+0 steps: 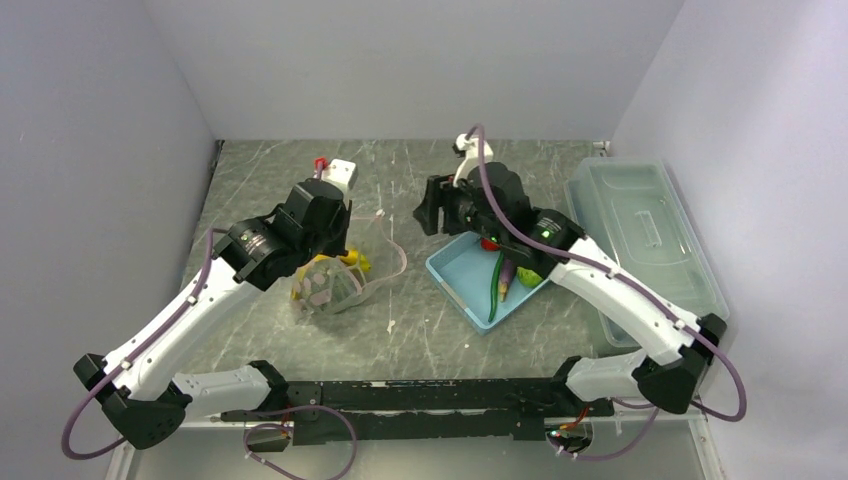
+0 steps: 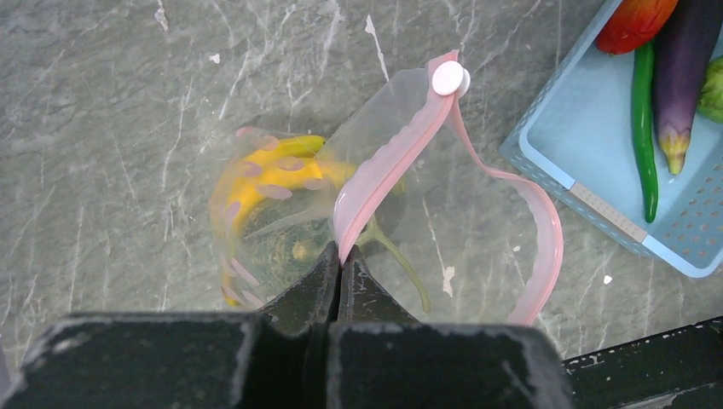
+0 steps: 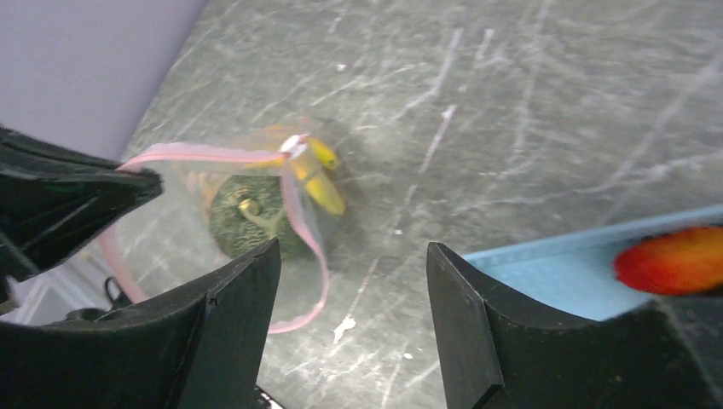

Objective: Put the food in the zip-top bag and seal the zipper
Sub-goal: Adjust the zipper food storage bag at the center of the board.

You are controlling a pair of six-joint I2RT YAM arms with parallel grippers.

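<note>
Left gripper (image 2: 341,262): jaws pinched tight on the pink zipper (image 2: 384,162), gripping the near lip of the strip. From the pinch the strip runs up to a white slider (image 2: 448,78), then loops back down the far side, so the mouth gapes. Zip-top bag (image 2: 281,213) lies on the grey marbled table (image 1: 400,330), to the left of the blue basket (image 2: 588,153) and apart from it. Inside the bag: yellow banana bunch (image 2: 264,170) and netted melon (image 3: 247,213), lying together at the bottom. Right gripper (image 3: 354,251): fingers spread wide, nothing between them, hanging over bare table between bag and basket, aimed toward the bag's mouth. In the basket: dark eggplant (image 2: 686,60), long green pod (image 2: 644,128) just beside it, an orange-red vegetable (image 2: 635,21) at the far end, and a green vegetable (image 2: 712,85) at the frame edge. Clear lidded box (image 1: 640,230) stands right of the basket, by the wall.
</note>
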